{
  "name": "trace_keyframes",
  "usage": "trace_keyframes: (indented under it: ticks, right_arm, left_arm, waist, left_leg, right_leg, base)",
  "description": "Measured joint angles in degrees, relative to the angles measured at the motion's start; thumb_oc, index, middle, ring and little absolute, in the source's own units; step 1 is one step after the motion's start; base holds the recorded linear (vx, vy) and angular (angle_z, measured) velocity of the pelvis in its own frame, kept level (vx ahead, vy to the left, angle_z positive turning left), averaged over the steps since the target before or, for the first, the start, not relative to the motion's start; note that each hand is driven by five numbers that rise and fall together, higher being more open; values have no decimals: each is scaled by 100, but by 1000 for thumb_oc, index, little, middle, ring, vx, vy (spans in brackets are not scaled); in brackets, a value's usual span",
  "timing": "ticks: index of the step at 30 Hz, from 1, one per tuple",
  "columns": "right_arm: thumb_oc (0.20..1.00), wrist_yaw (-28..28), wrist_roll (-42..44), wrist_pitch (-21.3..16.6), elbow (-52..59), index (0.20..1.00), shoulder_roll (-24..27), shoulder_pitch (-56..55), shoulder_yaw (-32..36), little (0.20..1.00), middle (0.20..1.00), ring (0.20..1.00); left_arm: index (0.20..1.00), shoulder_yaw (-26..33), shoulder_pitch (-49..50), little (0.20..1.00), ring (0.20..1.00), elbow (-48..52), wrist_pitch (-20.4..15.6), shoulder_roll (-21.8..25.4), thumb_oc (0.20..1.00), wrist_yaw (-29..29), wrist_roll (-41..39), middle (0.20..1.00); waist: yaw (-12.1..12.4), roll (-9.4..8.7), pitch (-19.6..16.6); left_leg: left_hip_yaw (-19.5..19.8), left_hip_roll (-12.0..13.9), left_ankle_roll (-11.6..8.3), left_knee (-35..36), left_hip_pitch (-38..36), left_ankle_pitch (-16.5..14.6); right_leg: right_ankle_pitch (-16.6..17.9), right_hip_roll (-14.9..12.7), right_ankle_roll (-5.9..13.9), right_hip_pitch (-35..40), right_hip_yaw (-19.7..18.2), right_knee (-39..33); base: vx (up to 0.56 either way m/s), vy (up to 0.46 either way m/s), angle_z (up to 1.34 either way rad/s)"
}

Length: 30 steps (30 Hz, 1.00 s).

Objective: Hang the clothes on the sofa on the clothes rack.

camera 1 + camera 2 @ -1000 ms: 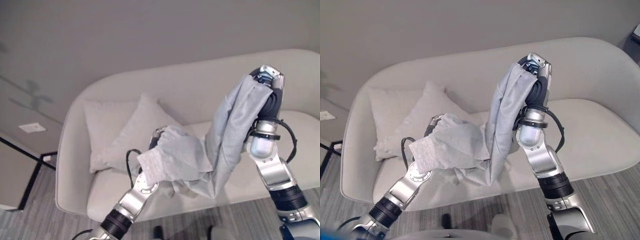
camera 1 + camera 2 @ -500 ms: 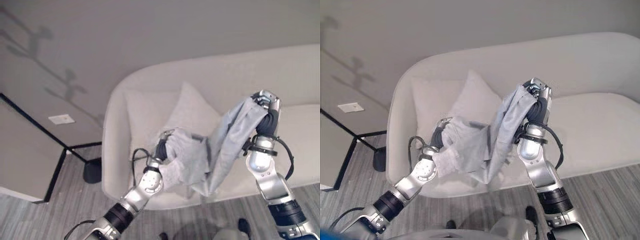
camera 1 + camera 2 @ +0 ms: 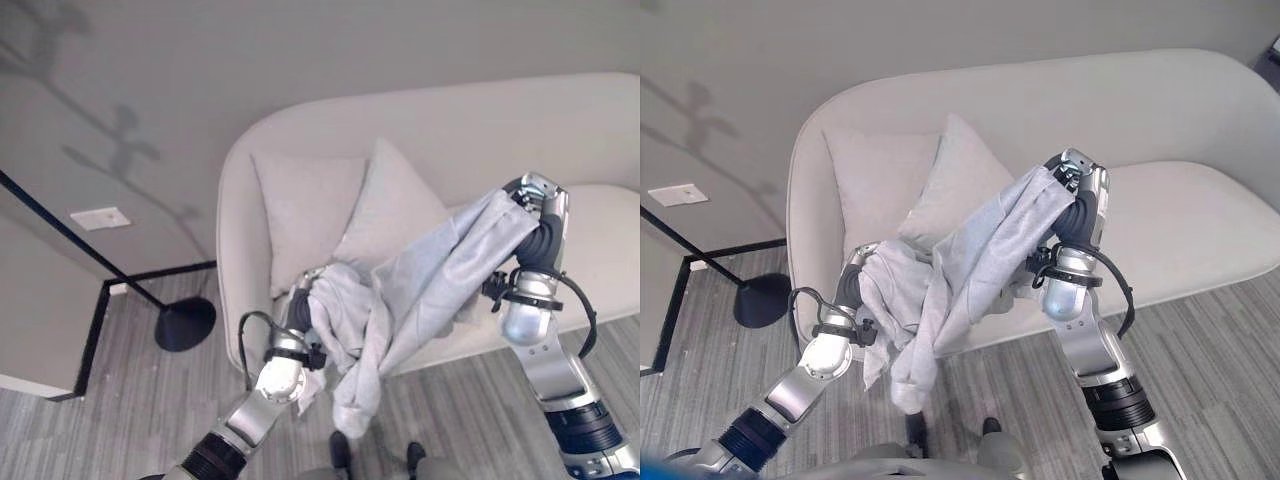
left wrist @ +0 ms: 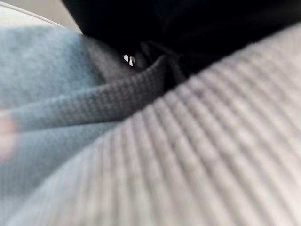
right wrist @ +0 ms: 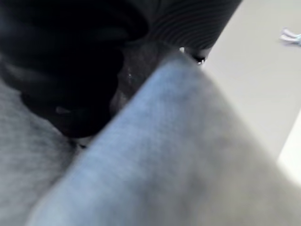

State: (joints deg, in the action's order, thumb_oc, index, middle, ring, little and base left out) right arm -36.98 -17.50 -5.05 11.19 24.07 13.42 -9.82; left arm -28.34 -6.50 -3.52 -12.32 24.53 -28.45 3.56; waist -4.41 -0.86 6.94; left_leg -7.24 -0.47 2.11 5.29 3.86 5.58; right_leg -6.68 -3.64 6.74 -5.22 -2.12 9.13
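Grey garment held off the sofa between both hands.

Black clothes rack base (image 3: 185, 323) stands on the floor beside the sofa's (image 3: 430, 120) left end. Left hand (image 3: 855, 285) is buried in the garment (image 3: 400, 290) by the seat's front left edge; its fingers are closed on the cloth. Two cushions (image 3: 345, 215) lean on the backrest. Right hand (image 3: 540, 205), raised over the seat, is closed on the garment's upper end.

Light grey garment (image 3: 420, 290), pale cream sofa (image 3: 600, 130).
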Motion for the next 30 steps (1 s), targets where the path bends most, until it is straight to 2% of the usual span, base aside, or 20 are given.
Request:
trace_keyframes:
  ticks: [5,11,12,14,15,16,17,18,20,21,22,23,24,25,26,27,28,29,30]
  right_arm:
    - [200,72,18,-63,-60,200,-5,1,-254,200,200,200]
    - [200,116,64,-64,-141,200,1,-27,-254,200,200,200]
    - [200,123,68,-66,-193,200,31,-25,-253,200,200,200]
    - [200,126,70,-66,-273,200,45,-26,-250,200,200,200]
    - [200,125,82,-68,-314,200,39,-35,-264,200,200,200]
    - [200,123,183,-68,-309,200,2,-98,-290,200,200,200]
    - [200,125,198,-70,-311,200,-8,-172,-303,200,200,200]
    - [200,116,250,-80,-314,200,34,-226,-284,200,200,200]
    - [200,109,266,-113,-313,200,61,-223,-239,200,200,200]
    - [200,107,272,-122,-312,200,90,-222,-227,200,200,200]
    - [200,104,272,-139,-315,200,110,-226,-227,200,200,200]
    - [200,95,273,-140,-317,200,75,-248,-233,200,200,200]
    - [200,98,273,-161,-352,200,46,-210,-268,200,200,200]
    - [200,86,272,-194,-432,200,10,-198,-226,200,200,200]
    - [200,72,289,-187,-537,200,-66,-150,-236,200,200,200]
    - [200,75,378,-189,-695,200,-127,-62,-303,200,200,200]
    - [200,64,457,-197,-670,200,-77,-174,-337,200,200,200]
    - [200,69,526,-179,-639,200,-258,-739,170,200,200,200]
    - [200,83,523,-138,-629,200,-88,-697,161,200,200,200]
  left_arm:
    - [200,77,65,200,200,59,-1,-81,200,-5,7,200]
    - [200,284,216,200,200,79,1,-96,200,-51,8,200]
    - [200,345,224,200,200,73,-2,-144,200,-60,8,200]
    - [200,367,237,200,200,73,-5,-179,200,-64,9,200]
    - [200,374,237,200,200,40,-12,-161,200,-59,10,200]
    - [200,373,237,200,200,11,-3,-125,200,-52,9,200]
    - [200,372,232,200,200,-9,3,-115,200,-50,7,200]
    - [200,358,201,200,200,-18,-6,-155,200,-54,7,200]
    - [200,319,222,200,200,-18,-8,-206,200,-49,8,200]
    - [200,262,252,200,200,-17,-7,-226,200,-48,8,200]
    - [200,223,266,200,200,-16,-6,-229,200,-47,8,200]
    - [200,224,238,200,200,-18,-3,-212,200,-48,8,200]
    - [200,210,177,200,200,-51,-14,-168,200,-62,4,200]
    - [200,141,48,200,200,-223,-40,-175,200,-64,6,200]
    - [200,115,-35,200,200,-346,-35,-154,200,-50,3,200]
    - [200,50,-47,200,200,-440,-28,-193,200,-57,-10,200]
    - [200,-192,-121,200,200,-633,-87,-209,200,-54,-11,200]
    - [200,-413,-74,200,200,-970,-70,-567,200,66,-38,200]
    - [200,-534,-23,200,200,-843,-91,-548,200,74,-31,200]
  waist:
    - [51,18,-92]
    - [125,3,-138]
    - [157,17,-165]
    - [169,147,-232]
    - [216,21,-208]
    - [286,-86,-246]
    - [271,-236,-297]
    - [227,-446,-312]
    - [153,-358,-390]
    - [149,-203,-440]
    - [147,-57,-498]
    - [124,-71,-487]
    - [187,-241,-416]
    - [149,-403,-333]
    - [167,-405,-375]
    - [154,-357,-326]
    - [169,-266,-341]
    - [-68,-217,-370]
    - [30,109,-474]
  left_leg:
    - [8,108,-32,-5,-104,27]
    - [73,153,-176,-499,-8,-70]
    - [160,151,-193,-819,218,-70]
    - [214,246,-275,-759,273,-127]
    - [240,290,-309,-798,326,-258]
    - [295,306,-265,-881,372,-367]
    - [375,340,-315,-1022,409,-403]
    - [483,585,-358,-1066,402,-422]
    - [498,829,-361,-1049,262,-405]
    - [503,825,-126,-1039,93,-200]
    - [330,874,-24,-911,1,-267]
    - [356,893,-53,-755,-49,-281]
    - [575,808,-217,-820,31,-291]
    - [923,821,-491,-1115,302,-479]
    - [1058,1036,-538,-1313,512,-599]
    - [1270,1762,-616,-1345,553,-594]
    - [1233,1840,-768,-1657,631,-824]
    - [1180,1100,-640,-1624,392,-923]
    - [1135,923,-567,-1565,353,-1011]
  right_leg:
    - [-38,118,-148,105,23,18]
    - [-282,159,-300,87,62,404]
    - [-433,129,-334,-67,96,705]
    - [-530,172,-476,-215,199,923]
    - [-466,47,-655,-273,239,919]
    - [-385,-85,-658,-270,202,864]
    - [-315,-201,-683,-270,254,736]
    - [-265,-379,-621,-253,269,644]
    - [-246,-348,-537,-265,304,601]
    - [-231,-292,-432,-303,282,603]
    - [-209,-212,-331,-344,270,611]
    - [-201,-284,-259,-389,243,653]
    - [-142,-500,-245,-473,47,628]
    - [-42,-620,-199,-448,59,512]
    - [51,-650,-114,-434,78,351]
    - [197,-658,84,-263,-114,38]
    - [297,-761,265,-141,-103,-59]
    - [396,-1480,105,464,125,-562]
    - [397,-1538,131,411,-47,-557]
  base:
    - [52,-27,0]
    - [-11,31,7]
    - [43,96,26]
    - [67,146,26]
    - [44,85,1]
    - [40,127,0]
    - [22,51,21]
    - [17,63,32]
    - [3,-7,23]
    - [19,72,1]
    - [44,275,1]
    - [89,403,-11]
    - [102,433,3]
    - [134,412,0]
    - [387,1121,-8]
    - [406,1248,-20]
    - [345,1393,38]
    - [32,710,30]
    - [-1,649,10]
